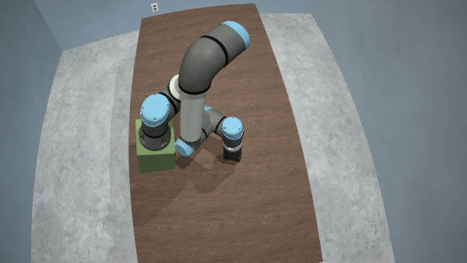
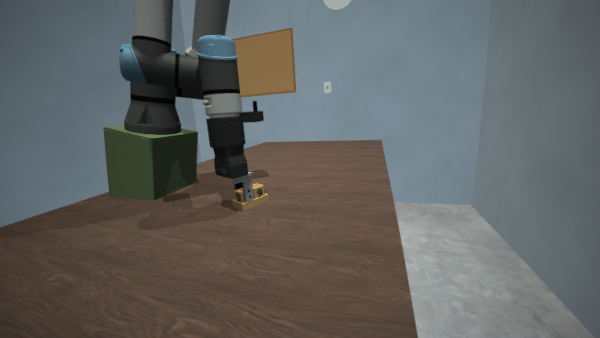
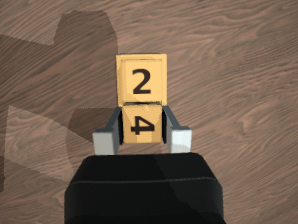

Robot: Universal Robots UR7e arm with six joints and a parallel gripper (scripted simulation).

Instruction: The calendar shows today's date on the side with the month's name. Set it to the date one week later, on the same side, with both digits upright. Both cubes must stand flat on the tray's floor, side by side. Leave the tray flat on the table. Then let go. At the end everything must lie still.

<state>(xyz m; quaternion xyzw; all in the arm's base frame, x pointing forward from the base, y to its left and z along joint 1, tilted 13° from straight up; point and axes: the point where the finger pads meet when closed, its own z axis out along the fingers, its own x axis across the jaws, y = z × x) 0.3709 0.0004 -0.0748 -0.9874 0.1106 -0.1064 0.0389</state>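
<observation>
Work is judged to be at an early to middle stage. In the exterior view, from left to right, a green pedestal, the gripper and the tray are seen. The tray is seated on the table, with both cubes in it, side by side. On the left-hand cube a digit is partly covered; on the right-hand cube a character resembling 9 is shown. Whether that side bears the month's name cannot be told, so the target date cannot be confirmed. The fingers are closed against two opposite sides of the cube marked 4; a grasp on it is judged to be made. Any required turning, reseating, release and settling are left.

Top digits are shown by the wrist view only: an upright 2 on the far cube, and a 4 turned sideways. Side digits are shown by the exterior view only. In the top view the cubes are hidden by the arm.
</observation>
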